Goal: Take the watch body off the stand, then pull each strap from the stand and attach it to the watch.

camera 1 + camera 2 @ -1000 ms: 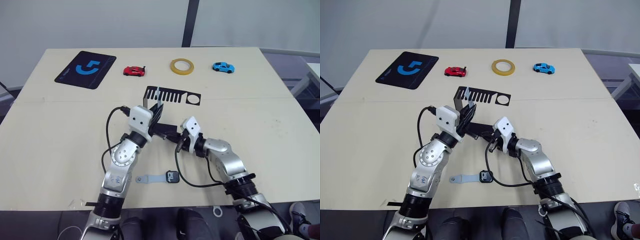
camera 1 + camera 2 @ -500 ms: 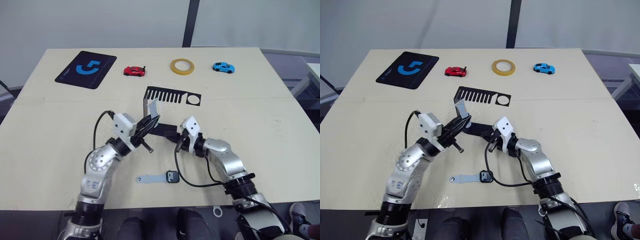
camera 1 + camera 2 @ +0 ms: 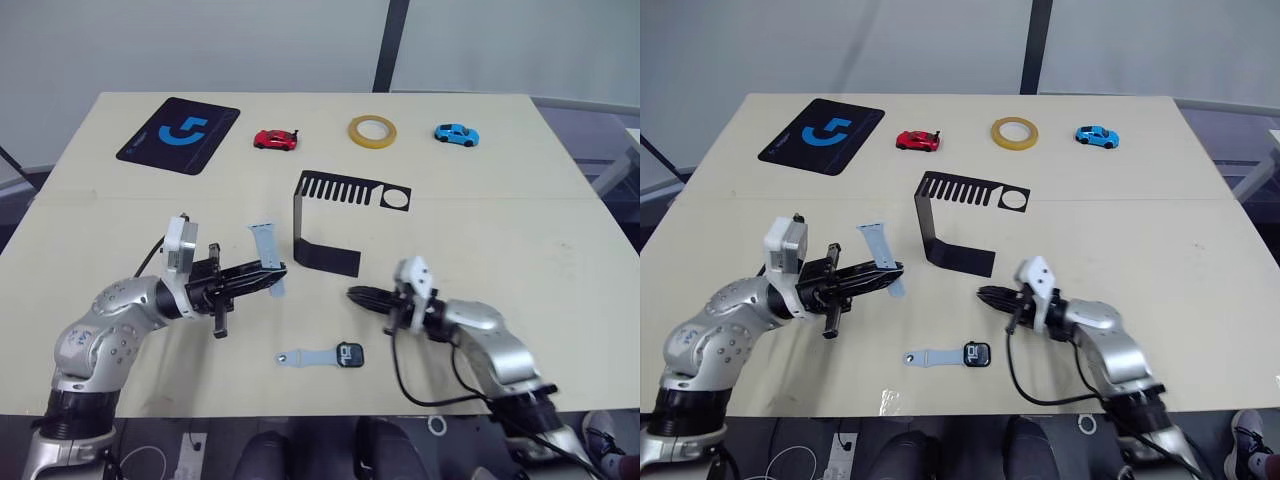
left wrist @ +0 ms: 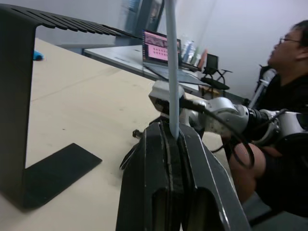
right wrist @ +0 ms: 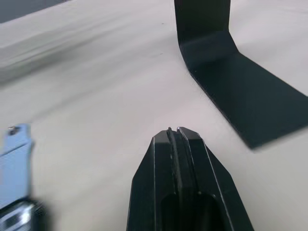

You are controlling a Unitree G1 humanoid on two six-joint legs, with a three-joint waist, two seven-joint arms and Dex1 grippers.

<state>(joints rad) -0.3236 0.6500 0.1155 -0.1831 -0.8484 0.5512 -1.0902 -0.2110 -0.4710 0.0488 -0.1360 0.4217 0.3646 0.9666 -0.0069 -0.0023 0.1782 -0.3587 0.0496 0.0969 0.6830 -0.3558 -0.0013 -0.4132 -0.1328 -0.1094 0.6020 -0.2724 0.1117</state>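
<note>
Strap two, the thin pale blue-grey strip (image 3: 266, 258), is pinched in my left jaws (image 3: 272, 281); I should carry it level to the small black watch body (image 3: 348, 354) lying on the counter (image 3: 560, 230), my right jaws (image 3: 356, 294) closed, empty.

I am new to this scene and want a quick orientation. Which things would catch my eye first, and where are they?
The left gripper is shut on a pale blue strap, held left of the black stand. Near the table's front edge lies the watch body with the other strap already attached. The right gripper, shut and empty, hovers just right of the stand's foot.
</note>
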